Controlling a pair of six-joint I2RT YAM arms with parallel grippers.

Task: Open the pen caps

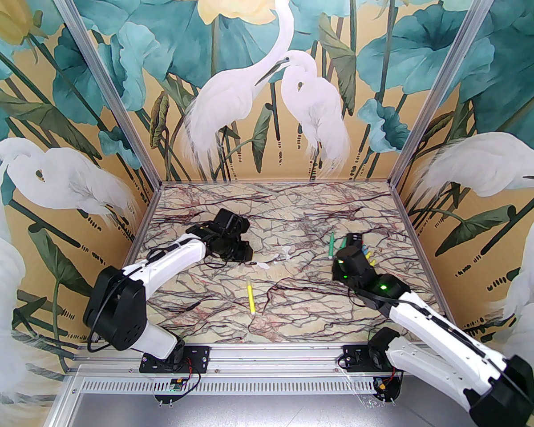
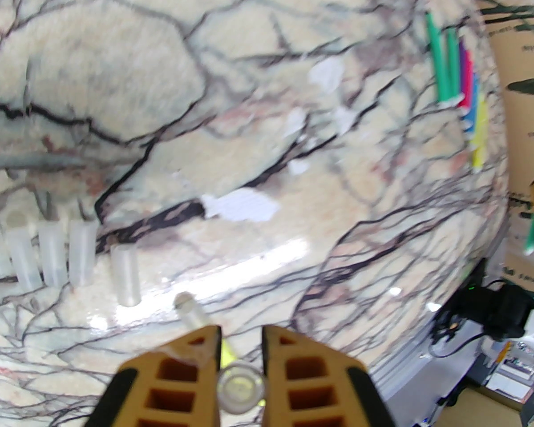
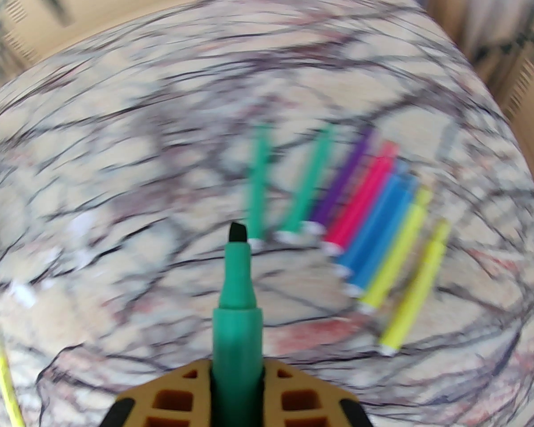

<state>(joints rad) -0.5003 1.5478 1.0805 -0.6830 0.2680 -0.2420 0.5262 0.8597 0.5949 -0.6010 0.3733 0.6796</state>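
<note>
Overhead view from behind; wrist views close above shared table (image 1: 293, 220).

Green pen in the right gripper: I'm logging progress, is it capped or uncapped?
Uncapped: the green pen, clamped in the right gripper, shows a bare dark chisel tip.

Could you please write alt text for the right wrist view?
The right end effector is shut on an uncapped green marker, its dark chisel tip pointing away over the marble table. Beyond it, blurred, lies a row of green, purple, pink, blue and yellow markers.
</note>
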